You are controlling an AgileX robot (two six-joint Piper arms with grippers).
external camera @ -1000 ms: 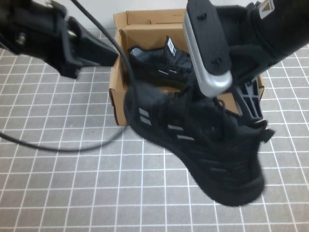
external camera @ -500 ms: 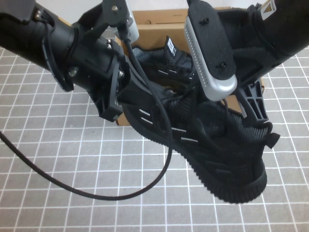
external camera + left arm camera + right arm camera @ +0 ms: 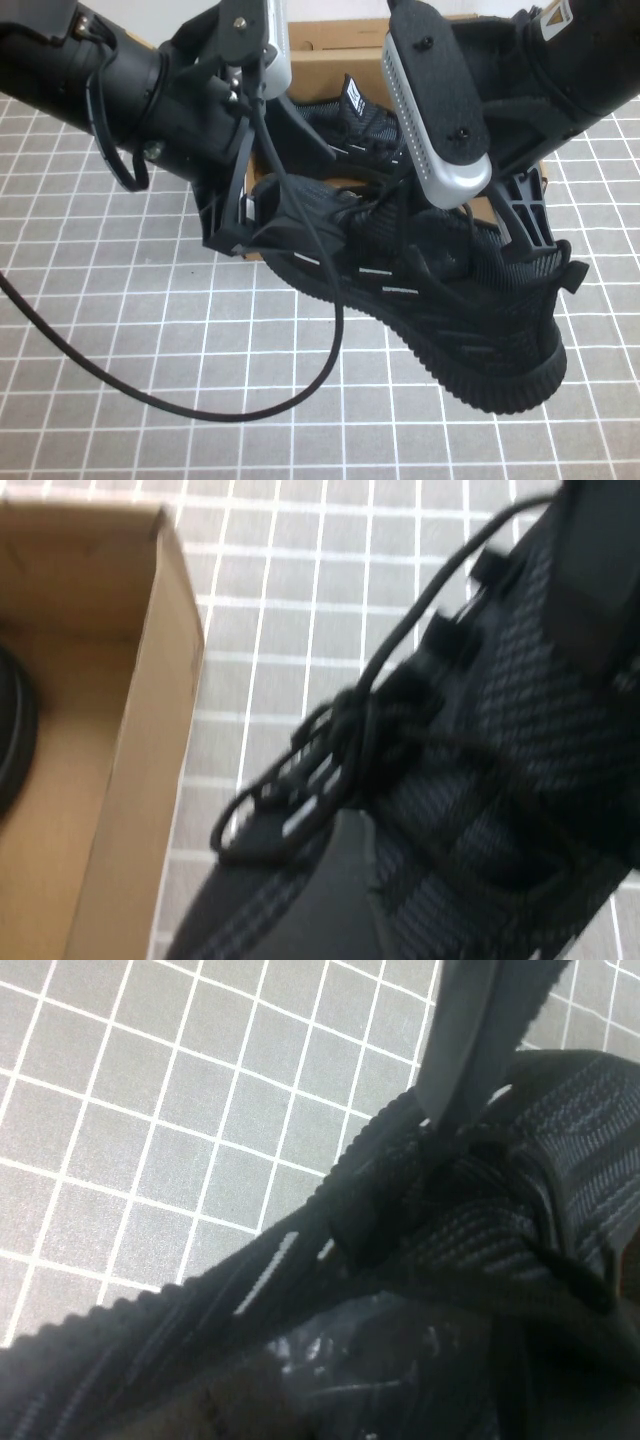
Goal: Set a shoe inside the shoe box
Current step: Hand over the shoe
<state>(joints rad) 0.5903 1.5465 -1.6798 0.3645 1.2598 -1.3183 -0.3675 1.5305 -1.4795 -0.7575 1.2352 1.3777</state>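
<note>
Shoe [image 3: 440, 290] now nearer shoe box [image 3: 330, 50], only right hand gripping.

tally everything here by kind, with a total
shoes: 2, one held up in front of the box, one already lying in the box
shoe box: 1
end effectors: 2, left end effector at the held shoe's toe, right end effector clamped on its collar
cable: 1
total: 6

text: none legible | shoe tongue label [image 3: 353, 97]: white print, unreadable | right arm sticker [image 3: 552, 14]: unreadable
</note>
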